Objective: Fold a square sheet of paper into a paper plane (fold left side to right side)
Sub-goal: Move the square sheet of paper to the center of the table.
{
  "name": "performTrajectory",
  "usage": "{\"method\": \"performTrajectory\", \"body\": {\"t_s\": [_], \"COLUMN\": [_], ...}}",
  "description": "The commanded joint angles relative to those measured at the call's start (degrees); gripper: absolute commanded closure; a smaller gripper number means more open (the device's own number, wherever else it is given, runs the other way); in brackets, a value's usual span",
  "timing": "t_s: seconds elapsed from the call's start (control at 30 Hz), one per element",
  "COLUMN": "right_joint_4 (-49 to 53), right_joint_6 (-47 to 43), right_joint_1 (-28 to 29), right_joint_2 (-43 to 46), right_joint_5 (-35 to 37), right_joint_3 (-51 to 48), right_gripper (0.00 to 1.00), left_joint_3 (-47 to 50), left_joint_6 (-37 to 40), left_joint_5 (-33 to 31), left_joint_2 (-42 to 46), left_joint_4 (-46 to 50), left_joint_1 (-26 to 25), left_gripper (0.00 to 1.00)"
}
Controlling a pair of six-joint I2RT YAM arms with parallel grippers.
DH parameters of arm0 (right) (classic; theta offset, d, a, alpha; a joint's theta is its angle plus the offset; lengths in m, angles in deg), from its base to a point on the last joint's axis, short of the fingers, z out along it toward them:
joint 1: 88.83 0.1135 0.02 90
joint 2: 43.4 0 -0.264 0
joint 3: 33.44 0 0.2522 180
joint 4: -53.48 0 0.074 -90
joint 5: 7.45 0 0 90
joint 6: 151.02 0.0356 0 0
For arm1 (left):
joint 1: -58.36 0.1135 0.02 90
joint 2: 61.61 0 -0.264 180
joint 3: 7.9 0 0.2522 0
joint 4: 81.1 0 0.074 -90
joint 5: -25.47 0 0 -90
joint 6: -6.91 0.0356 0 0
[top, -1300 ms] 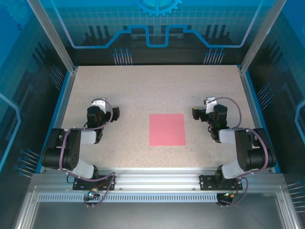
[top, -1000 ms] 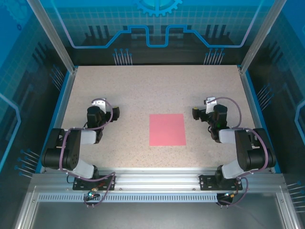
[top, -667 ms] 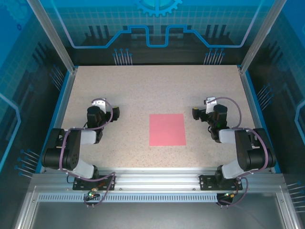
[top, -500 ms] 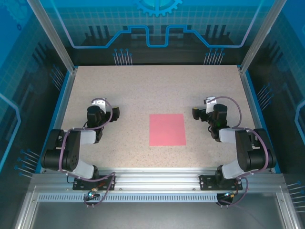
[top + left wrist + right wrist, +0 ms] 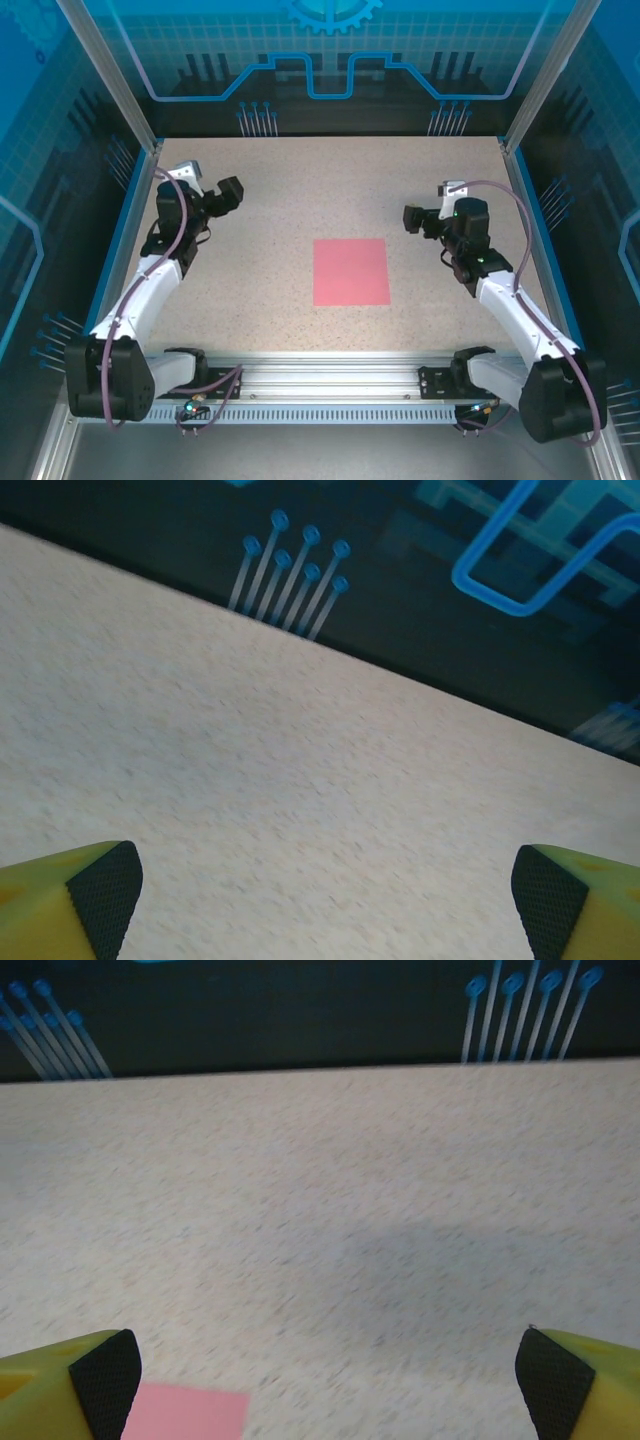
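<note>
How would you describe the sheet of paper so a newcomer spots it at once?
On the speckled beige table, the sheet of paper lies flat near the middle, between the left arm and the right arm. Its salmon-pink colour and square outline set it apart from the black-and-white arms.

A speckled beige table (image 5: 270, 200) carries one flat square sheet of paper (image 5: 351, 271) near its middle.

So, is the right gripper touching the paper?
Apart. The top view shows a strip of bare table between the open right gripper and the paper, which lies flat.
</note>
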Motion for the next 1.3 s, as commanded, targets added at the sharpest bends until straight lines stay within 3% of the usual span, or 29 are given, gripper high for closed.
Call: {"method": "performTrajectory", "body": {"t_s": [0.0, 0.13, 0.27, 0.43, 0.6, 0.8, 1.27], "right_joint_4": [14.89, 24.11, 35.79, 39.10, 36.30, 36.43, 33.26], "right_joint_6": [7.31, 9.89, 9.51, 10.41, 11.89, 11.29, 13.26], "right_joint_1": [4.91, 13.15, 20.53, 26.52, 28.41, 29.71, 30.37], "right_joint_2": [1.32, -2.05, -10.90, -20.87, -27.31, -35.34, -47.10], "right_joint_5": [1.41, 3.48, 5.06, 6.07, 4.32, 2.43, 2.58], "right_joint_3": [3.55, 7.46, 13.56, 16.93, 18.32, 22.15, 29.60], "right_gripper": [0.00, 0.00, 0.00, 0.00, 0.01, 0.11, 0.20], "left_joint_3": [0.11, 3.08, 5.26, 5.02, 5.06, 4.75, 4.69], "left_joint_6": [-7.17, -11.12, -14.34, -15.15, -17.66, -17.16, -16.50], "left_joint_5": [7.06, 8.00, 8.60, 8.03, 7.92, 7.09, 4.79], "left_joint_2": [0.82, -0.16, -3.71, -8.08, -8.60, -8.78, -7.44], "left_joint_4": [9.42, 8.16, 5.69, 4.36, 2.52, 3.92, 6.25], "left_joint_1": [-2.49, -8.47, -13.41, -14.85, -14.95, -15.02, -15.02], "left_gripper": [0.01, 0.01, 0.01, 0.01, 0.01, 0.01, 0.01]}}
